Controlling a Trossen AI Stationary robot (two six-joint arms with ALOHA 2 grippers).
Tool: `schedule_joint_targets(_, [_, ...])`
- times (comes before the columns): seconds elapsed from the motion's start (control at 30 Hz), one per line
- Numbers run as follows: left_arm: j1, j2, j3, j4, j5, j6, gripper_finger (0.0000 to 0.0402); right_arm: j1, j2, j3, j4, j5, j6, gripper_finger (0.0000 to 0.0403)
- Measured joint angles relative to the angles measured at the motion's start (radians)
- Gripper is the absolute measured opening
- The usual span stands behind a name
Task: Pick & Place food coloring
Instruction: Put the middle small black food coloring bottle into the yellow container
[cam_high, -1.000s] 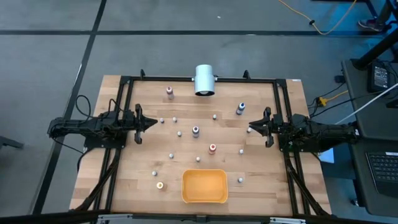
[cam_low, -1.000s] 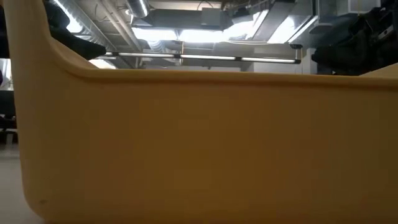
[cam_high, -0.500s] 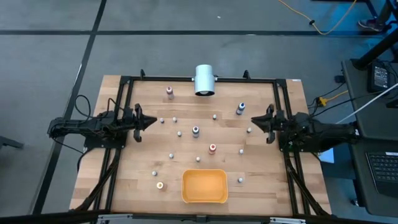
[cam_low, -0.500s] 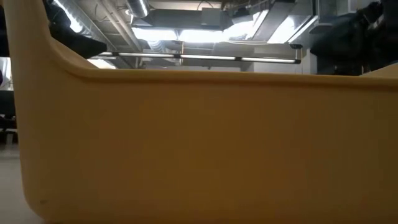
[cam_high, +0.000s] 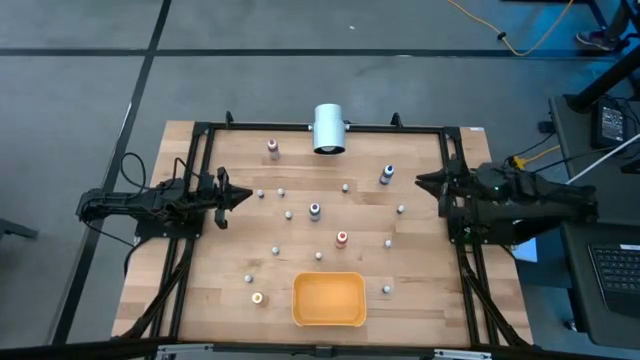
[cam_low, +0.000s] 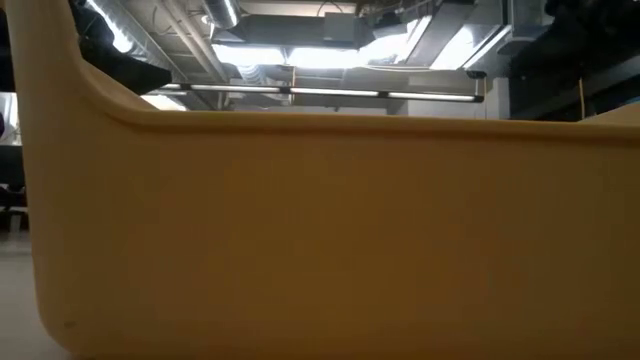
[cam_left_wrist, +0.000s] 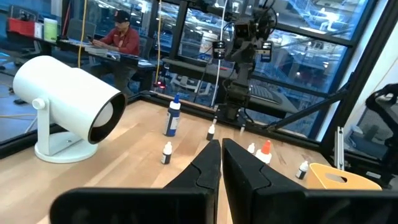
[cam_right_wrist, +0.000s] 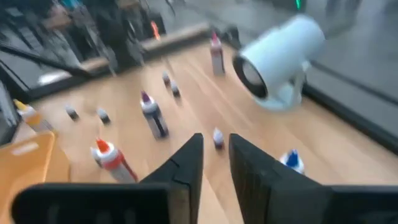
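The food coloring bottles stand scattered upright on the wooden table (cam_high: 200, 290): a pink-topped one (cam_high: 272, 148), a blue-topped one (cam_high: 387, 175), a dark-topped one (cam_high: 315, 210), a red-topped one (cam_high: 342, 239), a yellow-topped one (cam_high: 257, 298) and several tiny whitish ones. My left gripper (cam_high: 247, 196) (cam_left_wrist: 221, 144) hovers shut at the table's left side, pointing right. My right gripper (cam_high: 418, 181) (cam_right_wrist: 216, 140) is at the right side near the blue-topped bottle (cam_right_wrist: 289, 158), fingers a narrow gap apart, holding nothing.
An orange tray (cam_high: 329, 299) sits at the near edge, and its wall (cam_low: 320, 230) fills the low view. A big white cylinder (cam_high: 328, 128) (cam_left_wrist: 68, 106) lies at the far edge. A black frame (cam_high: 300, 127) borders the table. A person (cam_left_wrist: 118, 37) sits beyond it.
My right gripper has drawn back toward the table's right and far edges and risen, its arm swinging so the fingers now point more toward the far-left. Its wrist view is blurred by the motion. The bottles have kept their places.
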Motion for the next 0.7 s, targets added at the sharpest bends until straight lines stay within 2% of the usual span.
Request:
schedule_joint_targets(0.4, [0.0, 0.0, 0.0, 0.0, -0.018, -0.025, 0.0015, -0.152, 0.351, 0.206, -0.114, -0.022, 0.01, 0.0246])
schedule_joint_targets(0.53, [0.0, 0.0, 0.0, 0.0, -0.018, -0.026, 0.0015, -0.242, 0.455, 0.261, -0.2, -0.057, 0.003, 0.0272])
schedule_joint_targets(0.7, [0.0, 0.0, 0.0, 0.0, -0.018, -0.025, 0.0015, -0.377, 0.575, 0.278, -0.232, -0.189, -0.07, 0.0278])
